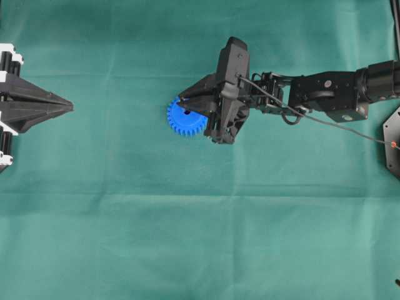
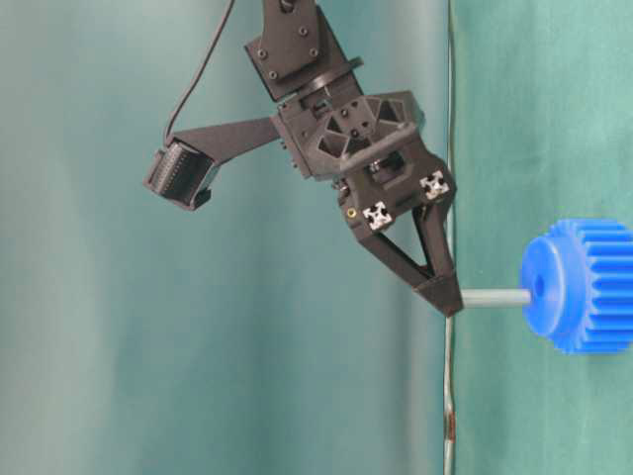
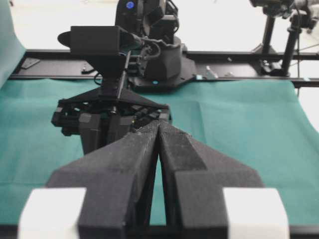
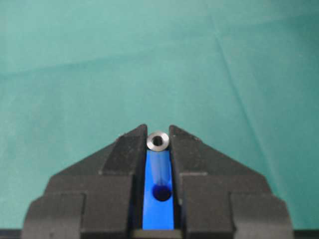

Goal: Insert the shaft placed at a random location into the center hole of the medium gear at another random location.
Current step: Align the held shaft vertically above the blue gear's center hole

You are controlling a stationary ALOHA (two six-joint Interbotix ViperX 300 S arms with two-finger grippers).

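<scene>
Insertion step, shaft not in yet by my read. My right claw is pinching the shaft by its upper end, fingertips closed on it. In the table-level view the pin's far end meets the hub of the medium gear right at the center hole. The right wrist view looks down the pin: its ring-shaped top sits between my fingertips, blue gear face and dark hole directly below, so alignment looks good. Gear lies flat on the green counter, near the middle. Left claw is parked at the counter's edge, pressed together, empty.

Next: push straight along the pin axis, no tilt, then let go without dragging the gear sideways.
</scene>
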